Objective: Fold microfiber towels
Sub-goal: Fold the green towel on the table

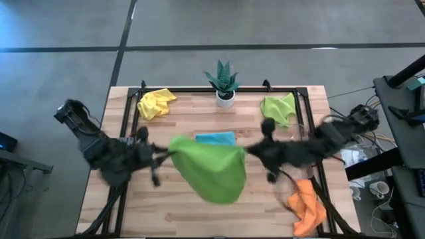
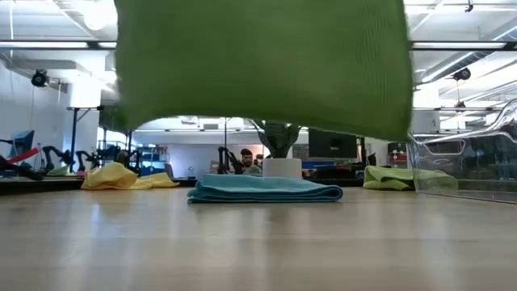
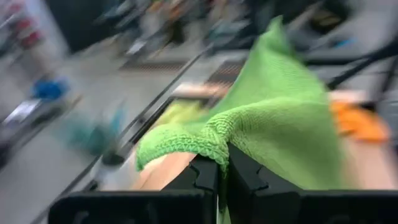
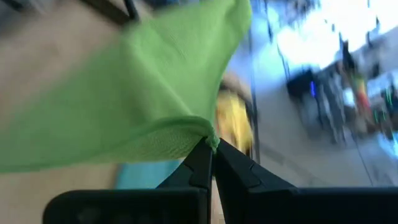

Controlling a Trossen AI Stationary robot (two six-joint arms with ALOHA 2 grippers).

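- You had the lime green towel [image 1: 211, 167] stretched in the air between both arms, over the middle of the table [image 1: 186, 219]; in the low view its hanging edge stood well clear of the wood.
- Your left gripper [image 1: 167, 152] had its fingers clamped on one top corner, and your right gripper [image 1: 248, 151] was pinched shut on the opposite top corner, so neither arm was nearer: each owned one end.
- The held edge ran straight across from gripper to gripper, and the cloth hung below it, sagging toward the front of the table.
- The folded light blue towel [image 1: 216, 138] lay flat just behind the hanging cloth, so a lay-down could land over it.
- The yellow towel [image 1: 155, 103], second green towel [image 1: 279, 108] and orange towel [image 1: 307, 206] lay crumpled, seemingly not yet folded.
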